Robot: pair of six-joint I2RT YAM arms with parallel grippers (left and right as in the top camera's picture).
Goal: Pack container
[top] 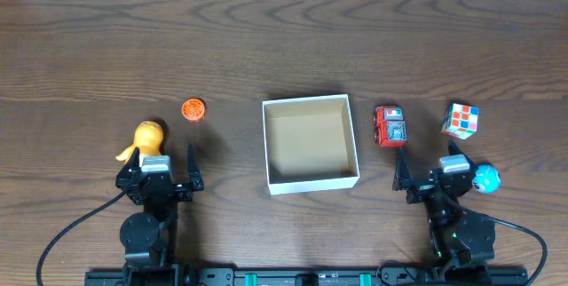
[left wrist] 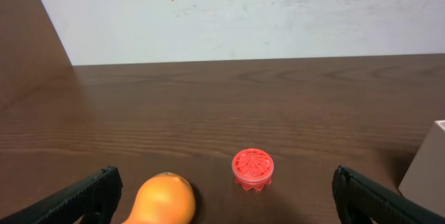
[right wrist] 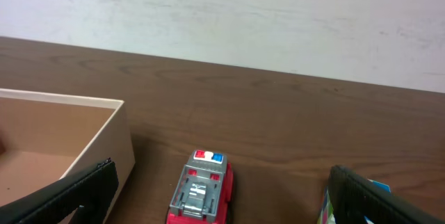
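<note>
Box [top: 306, 144] sits empty mid-table toward the near edge, left gripper [top: 160, 169] and right gripper [top: 435, 172] both wide open, empty; right should probably straddle the car [top: 390, 126] squarely across its narrow sides before closing.

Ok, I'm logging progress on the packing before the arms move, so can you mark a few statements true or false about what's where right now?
1. The container is empty. True.
2. The red toy car lies inside the container. False: it stands on the table beside the container, on the right arm's side.
3. The left gripper and right gripper are both open, holding nothing. True.
4. The puzzle cube sits on the left arm's side. False: it is near the right gripper.
5. The red disc lies near the orange toy. True.
</note>
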